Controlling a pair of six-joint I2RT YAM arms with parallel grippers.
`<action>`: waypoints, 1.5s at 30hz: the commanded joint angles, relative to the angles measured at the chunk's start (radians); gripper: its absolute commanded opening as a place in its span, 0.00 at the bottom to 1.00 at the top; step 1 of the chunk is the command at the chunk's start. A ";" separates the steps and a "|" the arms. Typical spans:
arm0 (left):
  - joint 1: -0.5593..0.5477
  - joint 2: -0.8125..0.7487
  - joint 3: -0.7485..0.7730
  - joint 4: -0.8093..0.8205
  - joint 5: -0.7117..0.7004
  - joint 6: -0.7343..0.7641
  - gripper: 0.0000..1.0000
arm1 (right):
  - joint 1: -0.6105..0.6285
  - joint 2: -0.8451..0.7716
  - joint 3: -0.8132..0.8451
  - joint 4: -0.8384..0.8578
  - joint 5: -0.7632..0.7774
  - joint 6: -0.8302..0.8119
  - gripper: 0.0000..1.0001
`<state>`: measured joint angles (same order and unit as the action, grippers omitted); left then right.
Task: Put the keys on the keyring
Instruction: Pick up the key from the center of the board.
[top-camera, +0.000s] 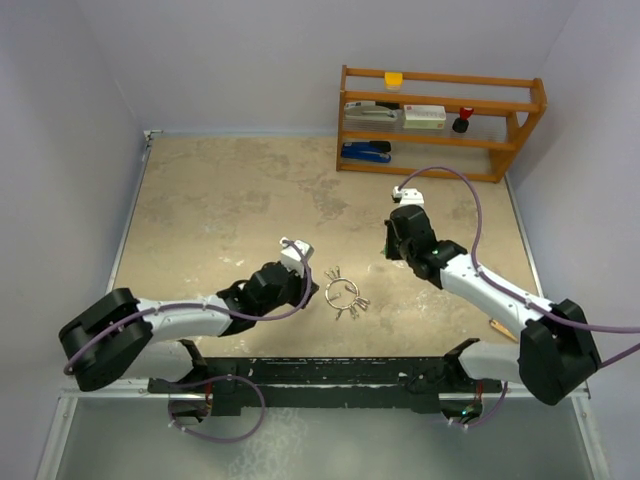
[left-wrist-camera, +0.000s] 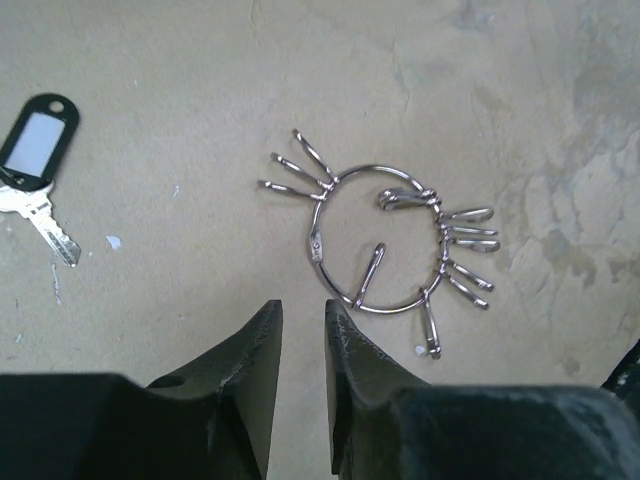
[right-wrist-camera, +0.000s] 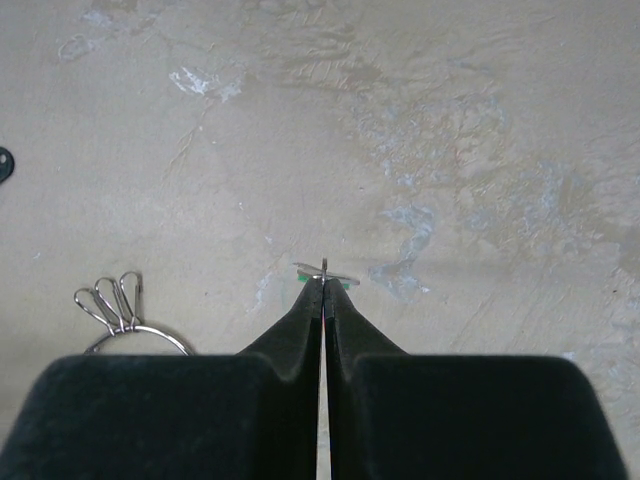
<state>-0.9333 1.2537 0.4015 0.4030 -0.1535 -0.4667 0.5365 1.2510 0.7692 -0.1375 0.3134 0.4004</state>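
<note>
The keyring (left-wrist-camera: 318, 240) lies flat on the table, a thin silver wire ring with several small wire clips hanging off it; it also shows from above (top-camera: 338, 292) and low left in the right wrist view (right-wrist-camera: 140, 330). My left gripper (left-wrist-camera: 303, 312) sits just short of the ring's near edge, its jaws a narrow gap apart with nothing between them. My right gripper (right-wrist-camera: 323, 280) is shut on a thin silver key with a green head (right-wrist-camera: 345, 283), seen edge-on at the fingertips. From above, the right gripper (top-camera: 393, 247) is to the right of the ring, apart from it.
A silver key on a black tag (left-wrist-camera: 35, 150) lies on the table left of the ring. A wooden shelf (top-camera: 440, 120) with a stapler and small items stands at the back right. A small orange stick (top-camera: 502, 329) lies near the right arm.
</note>
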 joint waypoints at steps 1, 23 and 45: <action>-0.014 0.079 0.044 0.103 0.052 0.092 0.19 | 0.003 -0.050 -0.021 0.001 -0.019 -0.016 0.00; -0.079 0.187 0.084 0.157 0.102 0.303 0.31 | 0.003 -0.083 -0.070 0.007 -0.062 -0.002 0.00; -0.091 0.291 0.104 0.221 0.164 0.405 0.30 | 0.003 -0.105 -0.098 0.017 -0.061 -0.015 0.00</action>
<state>-1.0180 1.5341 0.4763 0.5495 -0.0063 -0.0986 0.5365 1.1702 0.6781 -0.1368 0.2584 0.3992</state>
